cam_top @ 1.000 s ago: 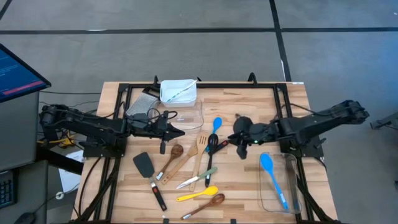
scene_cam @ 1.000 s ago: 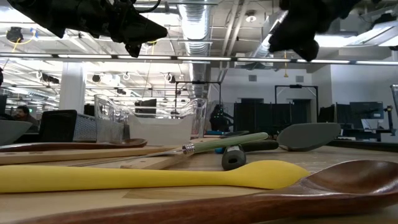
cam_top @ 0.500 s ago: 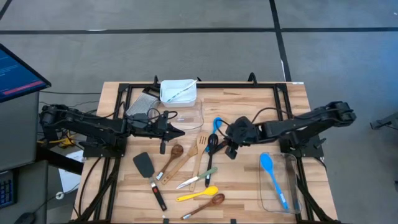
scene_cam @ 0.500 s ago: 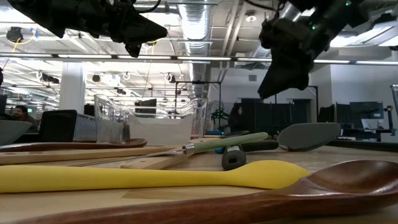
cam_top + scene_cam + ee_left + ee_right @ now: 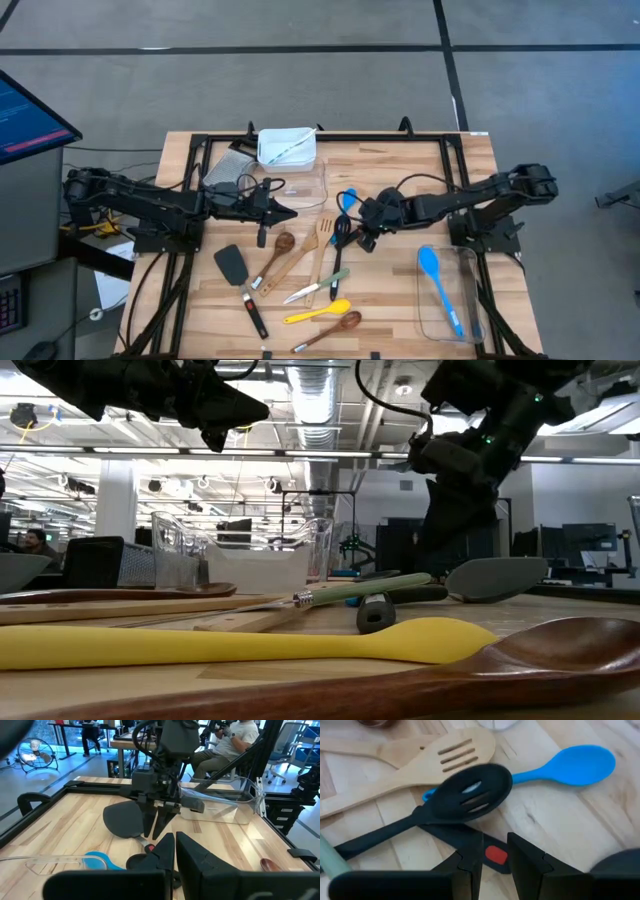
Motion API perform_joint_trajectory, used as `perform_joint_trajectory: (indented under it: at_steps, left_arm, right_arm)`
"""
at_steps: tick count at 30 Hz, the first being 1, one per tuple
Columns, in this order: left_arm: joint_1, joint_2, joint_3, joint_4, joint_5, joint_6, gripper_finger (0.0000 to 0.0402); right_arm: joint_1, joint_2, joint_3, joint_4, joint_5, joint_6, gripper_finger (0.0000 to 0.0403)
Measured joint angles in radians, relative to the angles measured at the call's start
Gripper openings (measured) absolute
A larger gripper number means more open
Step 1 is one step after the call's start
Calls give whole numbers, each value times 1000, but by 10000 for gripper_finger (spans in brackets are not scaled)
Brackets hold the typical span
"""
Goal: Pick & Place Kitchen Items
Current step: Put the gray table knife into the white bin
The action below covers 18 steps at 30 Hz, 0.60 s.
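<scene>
My right gripper [image 5: 363,242] [image 5: 495,862] is open and points down at mid-table. Its fingers are still above a black spatula's handle with a red mark [image 5: 495,854], not yet touching it. A black slotted spoon [image 5: 470,790], a blue spoon [image 5: 575,764] and a wooden slotted turner [image 5: 440,755] lie just beyond it. My left gripper [image 5: 288,213] hangs shut and empty above the table's left half. A wooden spoon [image 5: 279,246], another black spatula [image 5: 233,266], a green-handled knife [image 5: 320,286], a yellow spoon [image 5: 318,312] and a dark wooden spoon [image 5: 336,324] lie on the table.
A clear tub [image 5: 448,300] at the near right holds a second blue spoon [image 5: 436,278]. Another clear tub [image 5: 300,185] stands by my left gripper. A white container [image 5: 287,146] and a grey grater [image 5: 228,166] are at the far left. People sit beyond the table [image 5: 235,735].
My right gripper has moved toward the table's left edge and come down over the black utensils at mid-table, its fingers now above the red-marked handle. My left arm has kept still.
</scene>
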Motion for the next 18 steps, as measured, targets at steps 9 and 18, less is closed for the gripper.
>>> perform_joint_trajectory:
  at_steps: [9, 18]
  left_arm:
    - [0, 0, 0, 4, 0, 0, 3]
    - [0, 0, 0, 4, 0, -8, 3]
  right_arm:
    - [-21, -1, 0, 94, -28, -202, 82]
    - [-27, -1, 68, 137, -234, -324, 82]
